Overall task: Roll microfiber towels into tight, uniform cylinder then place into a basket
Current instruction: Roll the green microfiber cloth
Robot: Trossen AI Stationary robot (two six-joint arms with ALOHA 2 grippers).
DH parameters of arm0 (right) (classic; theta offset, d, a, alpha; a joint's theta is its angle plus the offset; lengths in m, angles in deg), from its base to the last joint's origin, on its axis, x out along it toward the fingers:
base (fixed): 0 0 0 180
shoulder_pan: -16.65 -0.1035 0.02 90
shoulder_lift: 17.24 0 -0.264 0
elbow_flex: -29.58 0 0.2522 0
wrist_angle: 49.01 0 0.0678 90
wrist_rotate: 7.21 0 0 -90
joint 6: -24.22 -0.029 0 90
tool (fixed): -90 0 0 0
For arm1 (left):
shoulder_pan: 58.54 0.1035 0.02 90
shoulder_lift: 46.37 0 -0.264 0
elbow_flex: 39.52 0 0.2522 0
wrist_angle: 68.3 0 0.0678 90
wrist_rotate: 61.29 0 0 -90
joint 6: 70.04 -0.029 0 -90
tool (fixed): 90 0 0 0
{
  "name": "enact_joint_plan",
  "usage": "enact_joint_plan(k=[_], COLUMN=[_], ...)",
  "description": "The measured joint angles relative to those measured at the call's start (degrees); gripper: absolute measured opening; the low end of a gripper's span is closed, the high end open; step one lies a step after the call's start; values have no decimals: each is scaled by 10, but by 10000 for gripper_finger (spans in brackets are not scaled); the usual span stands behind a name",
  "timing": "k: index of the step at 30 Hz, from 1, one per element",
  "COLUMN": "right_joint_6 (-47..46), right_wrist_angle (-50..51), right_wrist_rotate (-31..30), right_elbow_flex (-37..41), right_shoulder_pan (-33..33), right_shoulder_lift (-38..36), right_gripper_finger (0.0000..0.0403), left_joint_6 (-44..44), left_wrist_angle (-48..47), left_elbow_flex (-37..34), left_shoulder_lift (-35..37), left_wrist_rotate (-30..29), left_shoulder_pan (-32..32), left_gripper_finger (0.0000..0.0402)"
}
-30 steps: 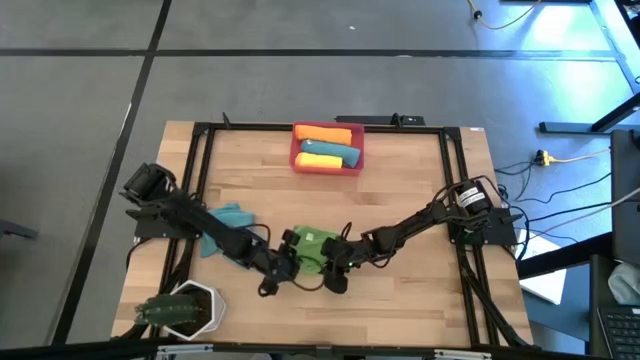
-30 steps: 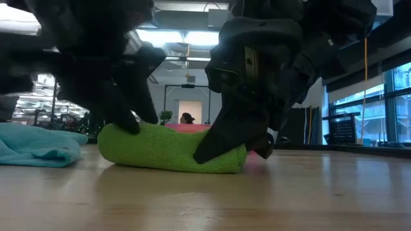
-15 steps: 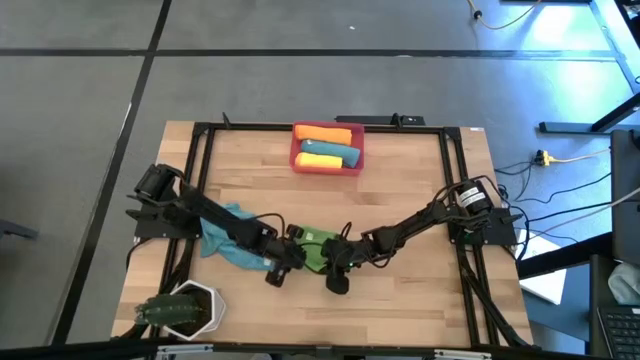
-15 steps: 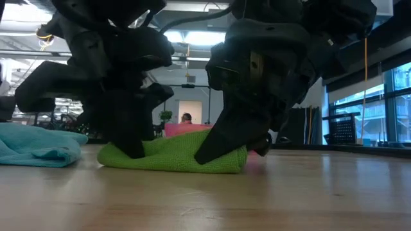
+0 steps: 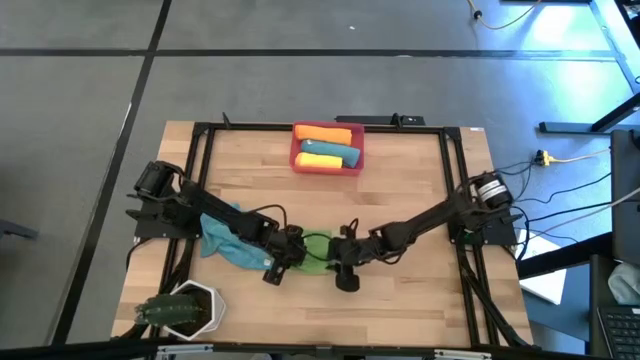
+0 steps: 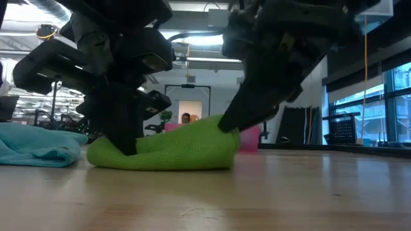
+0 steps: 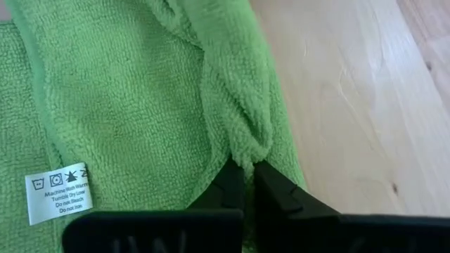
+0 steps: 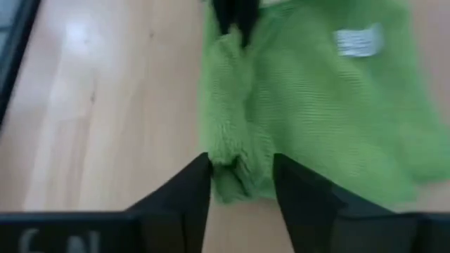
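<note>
Since the earlier frames the green towel (image 6: 164, 144) has slumped from roll to loose heap, mid-table. Left gripper (image 7: 247, 184) has pinched a fold tight; right gripper (image 8: 239, 179) has parted, straddling an edge (unclamped). Judgement: rolling needs redoing before the basket (image 5: 327, 164)

Even, soft overhead light falls on the worktop (image 5: 400, 190) in the high view, with a bluish glare patch on the floor beyond its far right corner. In the low view, ceiling lights and bright windows backlight the arms into near-silhouettes above the green towel (image 6: 164, 151), and the nearest wood is out of focus. The right wrist view is motion-blurred; the left wrist view is sharp.
</note>
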Motion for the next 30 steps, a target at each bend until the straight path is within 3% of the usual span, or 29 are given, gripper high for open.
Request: enact_joint_plan(k=[6,10,21,30], right_joint_6=[62,101,106,48], right_wrist_angle=[-32,-114,-143,-101], right_wrist_rotate=[-43,-60,-67,-99], right_elbow_flex=[0,-3,-2,-2], right_shoulder_pan=[-28,-49,-45,-16], right_shoulder_lift=[-32,-11,56,74], right_gripper_finger=[177,145,12,13], left_joint_6=[16,28,45,33], left_wrist_angle=[1,0,1,10], left_elbow_flex=[0,-1,-1,-2], left_shoulder_lift=[0,0,-1,-1], left_wrist_rotate=[34,44,72,76], left_shoulder_pan=[18,28,45,45], left_gripper_finger=[0,0,0,12])
